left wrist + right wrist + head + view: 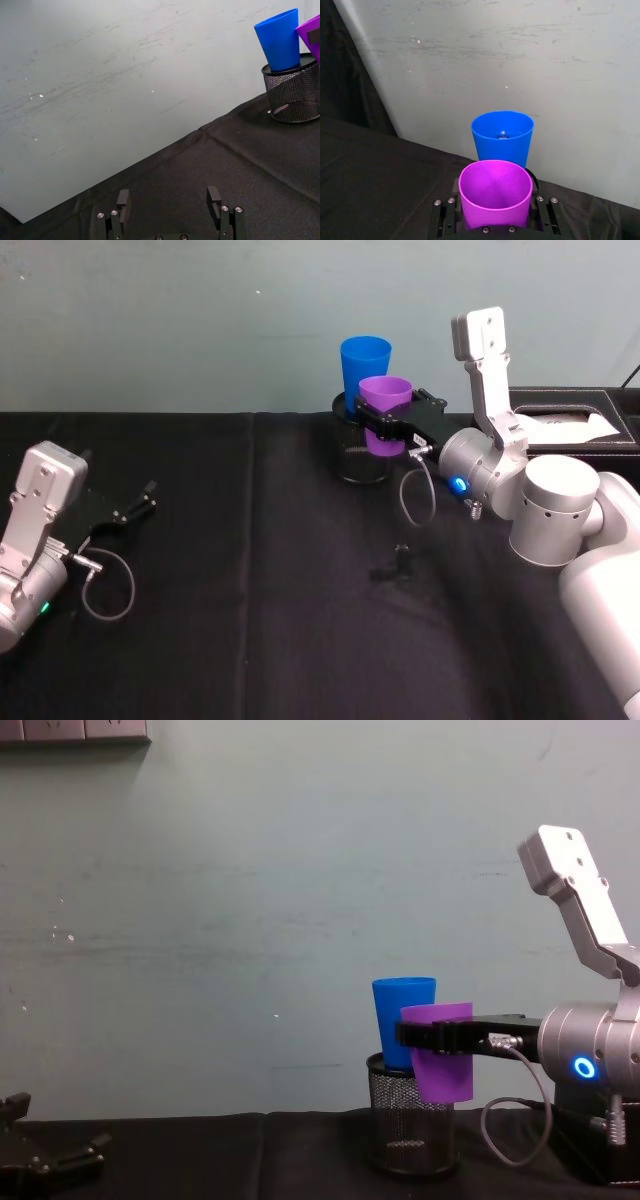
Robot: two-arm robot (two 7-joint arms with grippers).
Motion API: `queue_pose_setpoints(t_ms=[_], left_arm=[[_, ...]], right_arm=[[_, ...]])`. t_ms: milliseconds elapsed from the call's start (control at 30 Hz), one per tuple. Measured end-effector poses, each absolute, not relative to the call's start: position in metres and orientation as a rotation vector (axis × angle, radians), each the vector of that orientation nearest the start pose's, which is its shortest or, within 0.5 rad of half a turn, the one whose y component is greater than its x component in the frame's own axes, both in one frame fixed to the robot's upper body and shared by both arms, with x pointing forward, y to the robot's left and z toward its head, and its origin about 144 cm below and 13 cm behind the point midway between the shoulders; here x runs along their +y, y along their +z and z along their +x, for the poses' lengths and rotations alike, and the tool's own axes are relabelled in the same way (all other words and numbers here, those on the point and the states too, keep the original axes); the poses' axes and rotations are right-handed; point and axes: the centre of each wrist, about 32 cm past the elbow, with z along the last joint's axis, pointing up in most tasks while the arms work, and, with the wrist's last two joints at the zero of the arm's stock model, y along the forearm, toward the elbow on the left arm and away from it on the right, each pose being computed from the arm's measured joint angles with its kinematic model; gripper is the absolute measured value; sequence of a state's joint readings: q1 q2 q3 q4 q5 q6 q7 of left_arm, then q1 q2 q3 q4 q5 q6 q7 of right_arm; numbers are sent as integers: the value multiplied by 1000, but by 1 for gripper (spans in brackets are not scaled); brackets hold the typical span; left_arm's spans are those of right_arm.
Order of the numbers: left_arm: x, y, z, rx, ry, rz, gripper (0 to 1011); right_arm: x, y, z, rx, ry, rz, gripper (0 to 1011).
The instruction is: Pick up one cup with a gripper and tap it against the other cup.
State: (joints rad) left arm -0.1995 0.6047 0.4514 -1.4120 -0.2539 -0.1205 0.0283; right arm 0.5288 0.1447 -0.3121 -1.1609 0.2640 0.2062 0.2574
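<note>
I am holding the purple cup (386, 400) clamped in the jaws of the right gripper (392, 416), clear of the table (250, 620). The blue cup (364, 360) is standing in the wire-mesh pot (360, 468) just beyond the jaws, with the wall (250, 920) closing off the room behind. The chest view is showing the purple cup's base hanging in front of the pot's rim, but I cannot tell whether the cups are touching. The left gripper (148, 496) is sitting well apart, jaws apart, with bare table lying open ahead of them.
</note>
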Motion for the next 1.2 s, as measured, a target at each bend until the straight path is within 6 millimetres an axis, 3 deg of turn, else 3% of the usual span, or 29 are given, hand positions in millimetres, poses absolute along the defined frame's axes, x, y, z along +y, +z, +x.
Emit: queue_pose_setpoints(t_ms=[1200], left_arm=[[310, 1140, 489, -285, 1248, 304, 1000]], right_arm=[[-198, 1208, 595, 97, -1090, -113, 723]])
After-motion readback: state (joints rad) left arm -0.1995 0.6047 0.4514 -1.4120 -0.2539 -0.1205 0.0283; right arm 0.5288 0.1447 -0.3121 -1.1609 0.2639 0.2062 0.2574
